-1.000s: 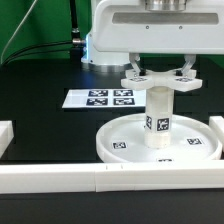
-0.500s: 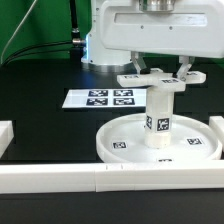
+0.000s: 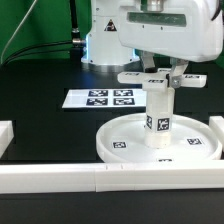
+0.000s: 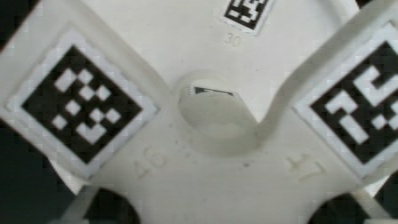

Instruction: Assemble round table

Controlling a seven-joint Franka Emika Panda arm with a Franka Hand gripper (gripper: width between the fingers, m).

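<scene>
The large round disc lies flat on the table near the front rail. The short thick post stands upright in its centre. The cross-shaped piece sits level on top of the post. My gripper comes straight down on it, fingers closed in on its middle. In the wrist view the cross-shaped piece fills the picture, with tagged arms and a notch between them. The post shows partly in the notch there.
The marker board lies behind the disc toward the exterior view's left. White border rails run along the front, at the left and at the right. The robot base stands at the back.
My gripper has turned about its vertical axis, and the cross-shaped piece has turned with it on top of the post. The disc and post have not moved.
</scene>
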